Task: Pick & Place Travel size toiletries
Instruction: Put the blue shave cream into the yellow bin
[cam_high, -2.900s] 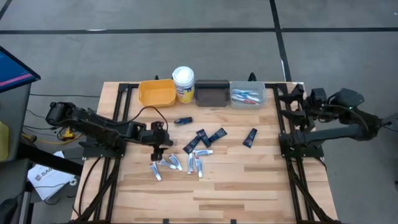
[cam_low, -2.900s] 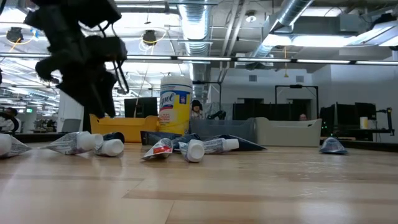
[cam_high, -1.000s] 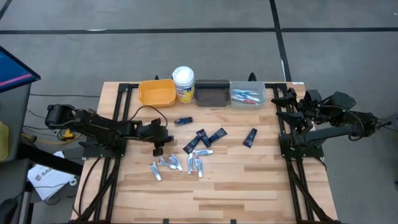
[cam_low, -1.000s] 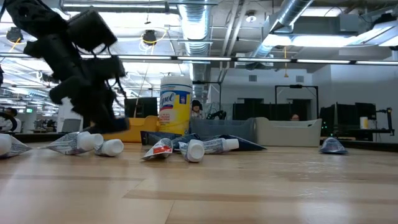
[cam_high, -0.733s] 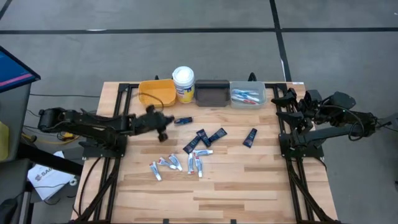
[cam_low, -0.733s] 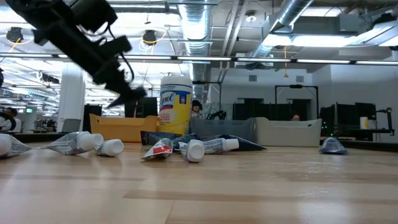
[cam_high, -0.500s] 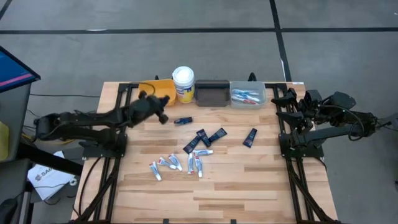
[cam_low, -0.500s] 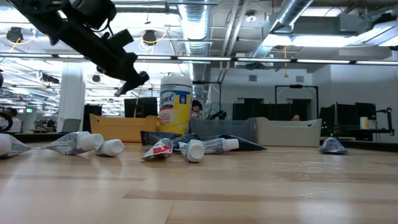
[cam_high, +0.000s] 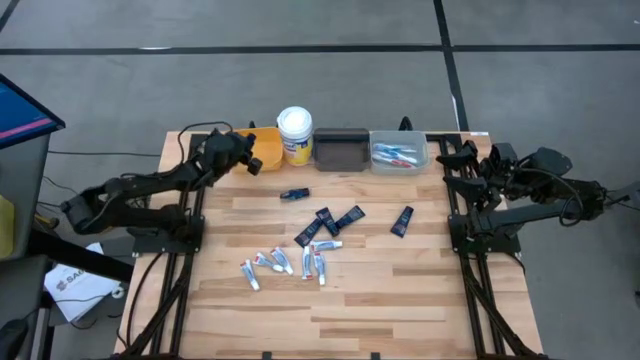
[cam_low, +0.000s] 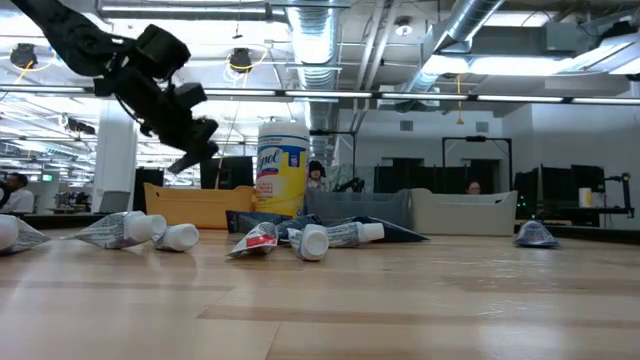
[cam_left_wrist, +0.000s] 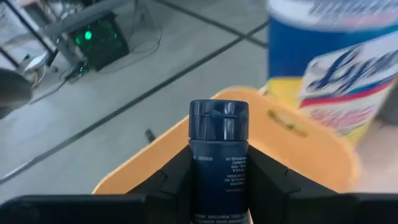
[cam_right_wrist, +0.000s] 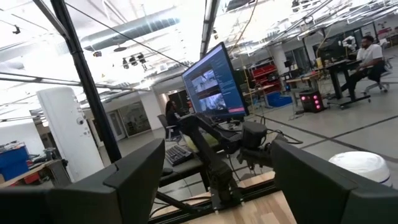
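1. One dark navy mini tube (cam_left_wrist: 218, 163), cap forward, is held above the table over the yellow bin (cam_high: 262, 152).
2. Five navy tubes (cam_high: 330, 222) lie flat, scattered at mid-table; one (cam_high: 402, 221) lies apart to the right.
3. Small white tubes (cam_high: 284, 264) lie clustered nearer the front edge.
4. White-blue-red toothbrushes (cam_high: 397, 154) lie in the clear bin.

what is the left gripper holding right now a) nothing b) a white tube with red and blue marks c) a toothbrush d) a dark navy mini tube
d: the left wrist view shows the left gripper shut on a dark navy mini tube, cap forward, above the yellow bin.
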